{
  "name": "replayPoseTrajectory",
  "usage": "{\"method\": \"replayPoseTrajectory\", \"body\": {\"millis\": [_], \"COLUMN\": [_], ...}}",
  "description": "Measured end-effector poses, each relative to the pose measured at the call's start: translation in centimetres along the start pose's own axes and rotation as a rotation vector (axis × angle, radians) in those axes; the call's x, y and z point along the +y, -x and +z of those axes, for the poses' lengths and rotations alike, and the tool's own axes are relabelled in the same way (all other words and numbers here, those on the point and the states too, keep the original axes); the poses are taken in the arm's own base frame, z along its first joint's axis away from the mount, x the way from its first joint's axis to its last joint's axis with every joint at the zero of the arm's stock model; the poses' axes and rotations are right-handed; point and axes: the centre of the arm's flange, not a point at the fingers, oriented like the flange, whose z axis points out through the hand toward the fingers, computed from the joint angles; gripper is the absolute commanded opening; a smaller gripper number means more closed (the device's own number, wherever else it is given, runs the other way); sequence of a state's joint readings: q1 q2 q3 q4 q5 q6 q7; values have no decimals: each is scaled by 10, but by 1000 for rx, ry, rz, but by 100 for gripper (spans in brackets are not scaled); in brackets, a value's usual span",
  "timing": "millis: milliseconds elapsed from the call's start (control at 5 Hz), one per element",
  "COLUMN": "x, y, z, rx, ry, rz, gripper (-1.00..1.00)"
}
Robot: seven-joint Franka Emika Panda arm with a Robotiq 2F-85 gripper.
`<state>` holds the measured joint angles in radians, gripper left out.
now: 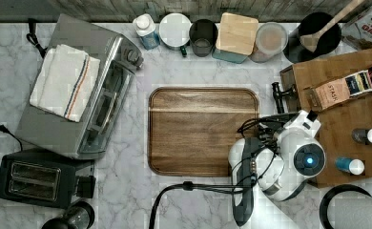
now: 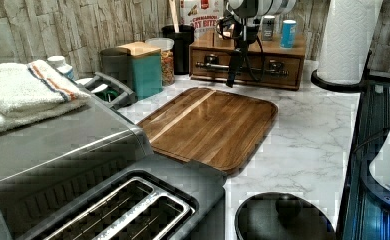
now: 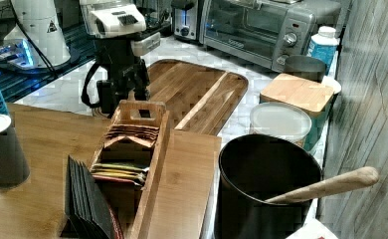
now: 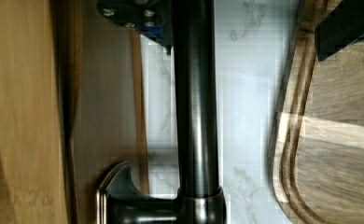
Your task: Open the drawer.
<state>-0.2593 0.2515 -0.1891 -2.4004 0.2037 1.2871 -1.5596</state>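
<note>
The drawer [image 2: 248, 59] is the brown front panel of a low wooden chest at the back of the left view. Its long black bar handle [image 2: 263, 70] runs across the panel. In the wrist view the handle [image 4: 196, 116] stands off the drawer front [image 4: 105, 107] on a curved post. My gripper [image 4: 243, 42] is open and still above the bar: one finger [image 4: 138, 14] is on the panel side, the other [image 4: 348, 23] hangs over the cutting board. In the right view the gripper [image 3: 123, 97] points down in front of the chest.
A dark wooden cutting board [image 1: 203, 131] lies just in front of the drawer. Bottles [image 1: 351, 165] and a tea box [image 1: 339, 88] stand on the chest. Canisters [image 1: 236, 33] line the back wall. A toaster oven [image 1: 79, 90], toaster [image 1: 34, 179] and paper towel roll [image 2: 348, 37] stand around.
</note>
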Motion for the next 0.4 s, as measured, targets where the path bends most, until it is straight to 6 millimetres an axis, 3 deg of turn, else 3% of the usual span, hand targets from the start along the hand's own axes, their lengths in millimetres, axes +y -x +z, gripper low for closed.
{"method": "replayPoseTrajectory", "body": {"millis": [400], "x": [-4], "y": [0], "z": [-8], "rx": [-32], "ry": [-47], "rz": [-4], "gripper": [100]}}
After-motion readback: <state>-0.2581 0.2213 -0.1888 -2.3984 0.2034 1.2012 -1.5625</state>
